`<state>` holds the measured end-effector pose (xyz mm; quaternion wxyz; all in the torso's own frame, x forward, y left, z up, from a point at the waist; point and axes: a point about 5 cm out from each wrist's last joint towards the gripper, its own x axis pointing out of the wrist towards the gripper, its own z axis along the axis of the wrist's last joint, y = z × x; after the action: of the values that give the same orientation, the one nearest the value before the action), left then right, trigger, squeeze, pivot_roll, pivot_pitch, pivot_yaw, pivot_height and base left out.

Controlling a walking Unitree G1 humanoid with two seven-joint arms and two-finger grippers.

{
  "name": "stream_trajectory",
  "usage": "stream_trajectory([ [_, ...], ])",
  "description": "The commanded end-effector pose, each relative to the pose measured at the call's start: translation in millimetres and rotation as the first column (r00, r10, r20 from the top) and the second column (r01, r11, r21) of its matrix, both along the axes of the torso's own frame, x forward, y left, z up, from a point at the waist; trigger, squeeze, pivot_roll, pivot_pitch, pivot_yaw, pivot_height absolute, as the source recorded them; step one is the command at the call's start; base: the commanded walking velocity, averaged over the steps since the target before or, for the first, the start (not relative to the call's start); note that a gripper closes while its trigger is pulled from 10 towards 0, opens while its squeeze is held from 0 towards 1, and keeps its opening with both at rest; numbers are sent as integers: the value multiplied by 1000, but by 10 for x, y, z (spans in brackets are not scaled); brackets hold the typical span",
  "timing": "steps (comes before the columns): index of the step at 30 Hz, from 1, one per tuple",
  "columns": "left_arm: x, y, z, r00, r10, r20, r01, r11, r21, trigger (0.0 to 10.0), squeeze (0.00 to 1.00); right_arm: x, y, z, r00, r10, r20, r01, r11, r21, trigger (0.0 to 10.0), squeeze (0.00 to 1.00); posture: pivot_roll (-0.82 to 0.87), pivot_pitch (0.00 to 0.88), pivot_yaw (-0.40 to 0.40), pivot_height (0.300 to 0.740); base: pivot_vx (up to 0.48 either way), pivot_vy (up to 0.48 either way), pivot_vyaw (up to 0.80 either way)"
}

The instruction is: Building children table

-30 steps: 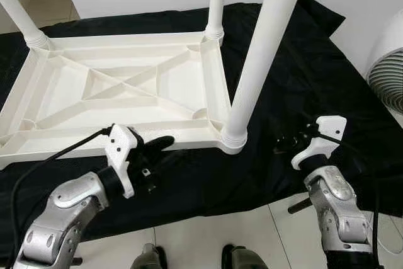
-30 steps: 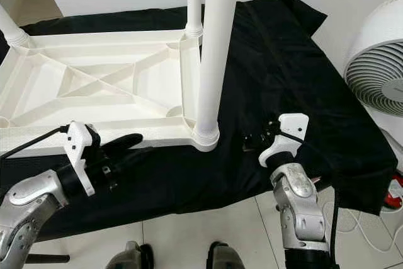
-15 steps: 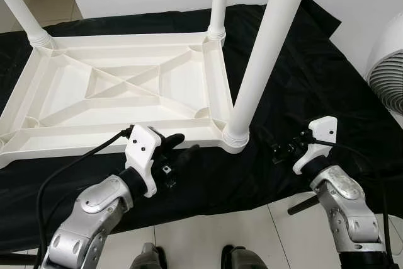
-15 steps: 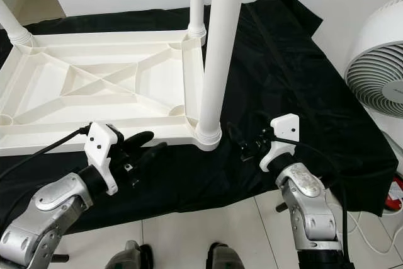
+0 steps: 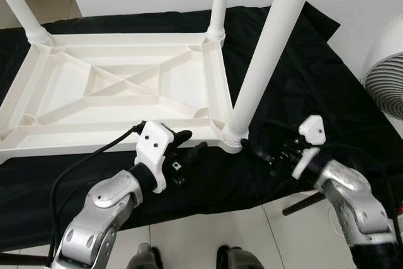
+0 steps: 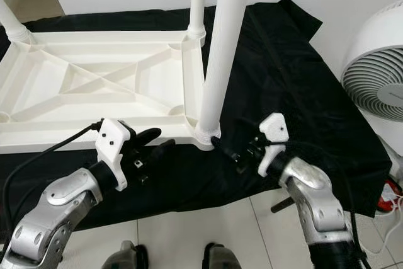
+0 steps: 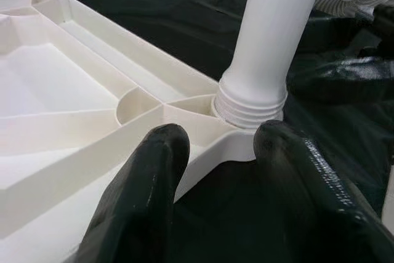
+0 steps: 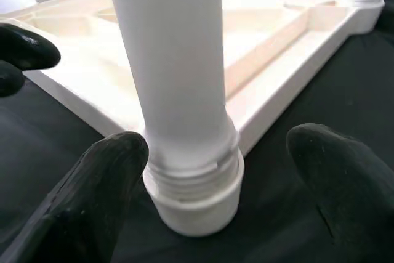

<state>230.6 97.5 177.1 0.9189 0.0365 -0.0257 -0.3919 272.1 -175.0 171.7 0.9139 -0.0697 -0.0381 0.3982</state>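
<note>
Right claw (image 6: 228, 150) moved in, open around table leg (image 6: 221, 55) base, left claw (image 6: 153, 145) open beside

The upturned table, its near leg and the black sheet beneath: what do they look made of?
Upturned table: apparently moulded plastic, matte off-white, judging by its cast ribs and rounded edges. Near leg: a smooth white tube, likely plastic, with a ridged collar at its socket. Black sheet: thin fabric, creased and slightly shiny; the exact fibre is unclear.
</note>
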Motion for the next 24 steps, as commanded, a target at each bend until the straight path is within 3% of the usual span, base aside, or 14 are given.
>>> stream_trajectory([
  [1, 55, 45, -31, 984, 177, -3, -177, 984, 8, 10000, 0, -3, 8, -52, 1000, 15, -17, -15, 1000, -14, 10000, 0, -11, 141, -14, 740, 0, 0, 0],
  [17, 148, -124, 79, 968, 216, 126, -219, 976, 6, 10000, 0, 494, 282, 107, 996, 21, 85, -23, 999, 24, 10000, 0, -2, 131, -24, 740, 0, 0, 0],
  [24, 160, -154, 96, 971, 203, 127, -206, 979, 7, 10000, 0, 553, 331, 96, 996, 16, 87, -20, 999, 46, 10000, 0, 9, 125, -21, 740, 0, 0, 0],
])
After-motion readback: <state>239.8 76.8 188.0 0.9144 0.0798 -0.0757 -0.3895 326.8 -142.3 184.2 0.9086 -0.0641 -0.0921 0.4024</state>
